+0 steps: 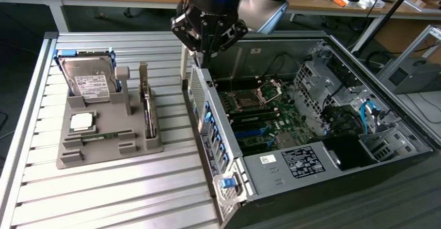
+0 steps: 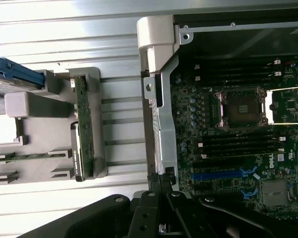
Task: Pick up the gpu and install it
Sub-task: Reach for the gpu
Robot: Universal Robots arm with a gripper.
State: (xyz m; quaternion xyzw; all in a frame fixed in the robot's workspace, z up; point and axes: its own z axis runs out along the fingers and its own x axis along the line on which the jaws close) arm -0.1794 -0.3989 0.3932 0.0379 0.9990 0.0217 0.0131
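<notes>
— So, how do the jaws stand?

— Closed, tip against tip, with nothing between them. The gripper [image 1: 204,59] points downward over the computer case's [image 1: 206,116] perforated side wall, the wall facing the holder, near that wall's far end in the exterior view. In the wrist view the fingertips [image 2: 161,184] sit right at the wall's edge; I cannot tell whether they touch it.

— And the gpu?

— The gpu [image 1: 146,105] is not held. It stands on its long edge in a slot of the grey holder [image 1: 103,154], along the holder's edge nearest the case, well apart from the gripper. In the wrist view it shows as a thin green strip [image 2: 83,126] running the length of that slot.

— What else sits in the holder?

— A hard drive [image 1: 88,79] leans upright at the far corner on the exterior view's left, blue rails on its sides. Just in front of it lies a square processor [image 1: 82,120], and nearer the holder's front edge a narrow memory stick [image 1: 103,136] lies in its groove.

— What carries it all?

— The slatted metal worktop [image 1: 103,200]: holder toward its left edge in the exterior view, case on the right, lying open with the motherboard [image 1: 265,116] exposed.
</notes>
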